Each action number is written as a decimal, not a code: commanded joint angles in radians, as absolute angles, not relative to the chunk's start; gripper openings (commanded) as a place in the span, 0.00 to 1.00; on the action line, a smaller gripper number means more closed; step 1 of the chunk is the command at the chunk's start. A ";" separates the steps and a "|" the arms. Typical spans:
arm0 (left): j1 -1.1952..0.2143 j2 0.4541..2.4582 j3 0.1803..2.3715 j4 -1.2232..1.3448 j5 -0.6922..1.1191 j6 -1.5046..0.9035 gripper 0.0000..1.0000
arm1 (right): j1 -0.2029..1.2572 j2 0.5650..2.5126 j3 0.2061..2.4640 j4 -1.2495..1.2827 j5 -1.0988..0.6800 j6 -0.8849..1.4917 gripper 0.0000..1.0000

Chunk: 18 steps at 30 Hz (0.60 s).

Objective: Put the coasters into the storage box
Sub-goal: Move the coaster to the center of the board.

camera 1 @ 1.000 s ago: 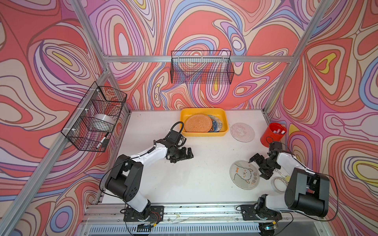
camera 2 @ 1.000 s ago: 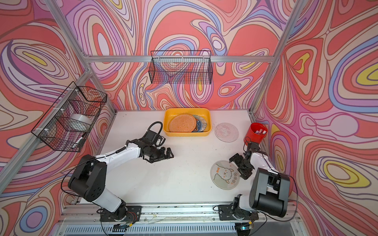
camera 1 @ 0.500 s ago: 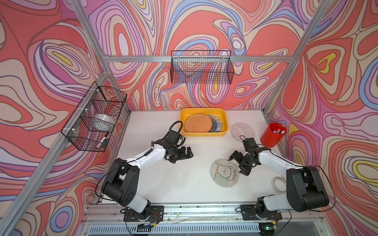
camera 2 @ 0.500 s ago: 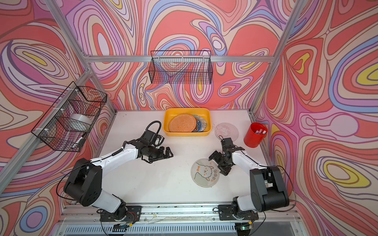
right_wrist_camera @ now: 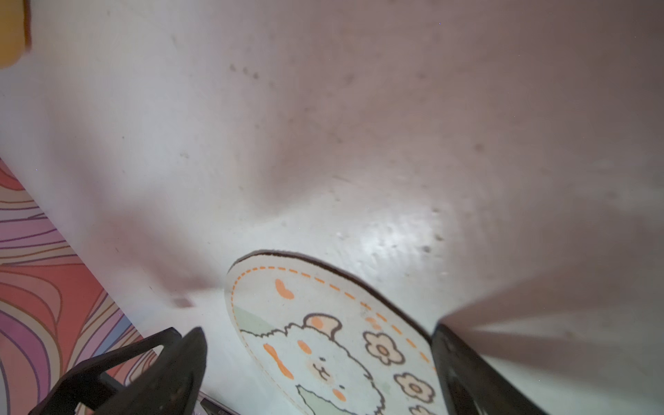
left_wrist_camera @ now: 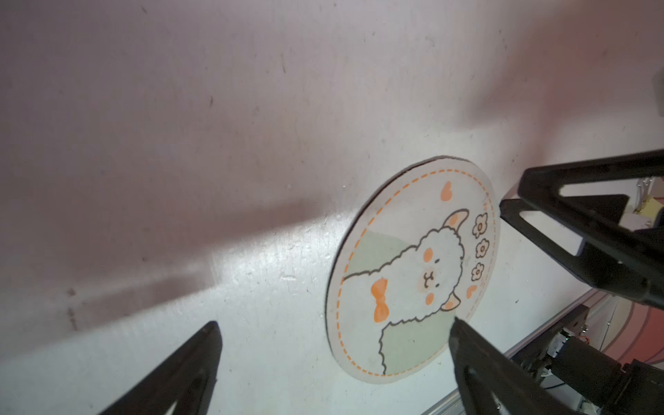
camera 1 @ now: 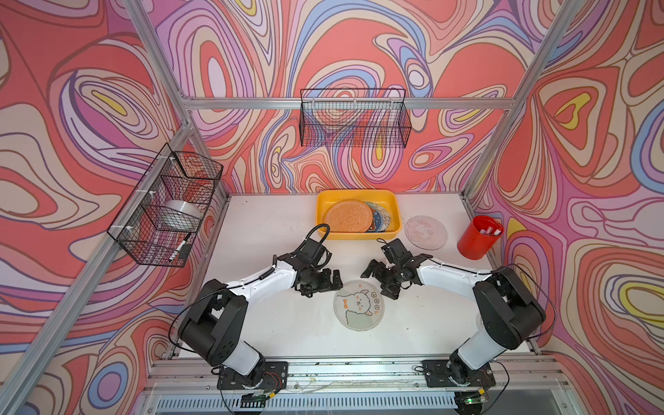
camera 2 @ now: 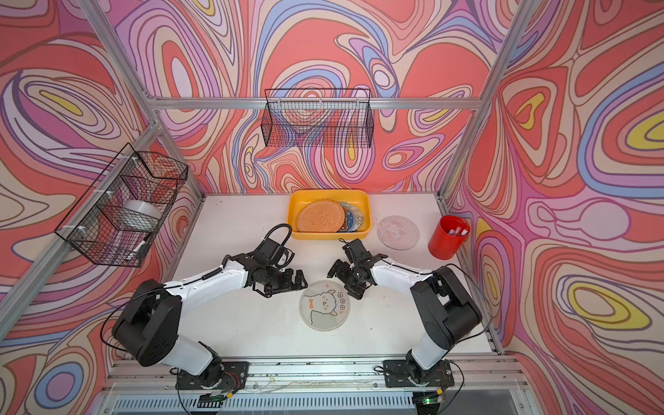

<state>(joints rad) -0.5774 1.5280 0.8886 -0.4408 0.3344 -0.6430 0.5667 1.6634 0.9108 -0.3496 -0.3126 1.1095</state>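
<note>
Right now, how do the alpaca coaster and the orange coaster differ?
The alpaca coaster lies on the table; the orange coaster sits in the storage box. The alpaca coaster is pale and printed; the orange coaster is plain, textured. Both are flat round discs.

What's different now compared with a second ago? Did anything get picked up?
The right gripper swung across toward the left gripper, and the alpaca coaster slid along with it, lying flat, apparently pushed. Nothing was grasped; both grippers are open. The left gripper barely shifted. The storage box, the pale coaster beside it and the red cup stayed put.
</note>
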 commanded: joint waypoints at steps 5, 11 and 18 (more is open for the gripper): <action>-0.612 1.470 0.828 -0.429 0.271 -0.701 1.00 | 0.618 1.704 0.931 -0.454 -0.262 1.009 0.98; -0.636 1.485 0.826 -0.427 0.258 -0.704 0.99 | 0.619 1.604 0.919 -0.577 -0.240 0.879 0.98; -0.667 1.568 0.874 -0.453 0.252 -0.697 0.88 | 0.619 1.524 0.847 -0.584 -0.256 0.840 0.96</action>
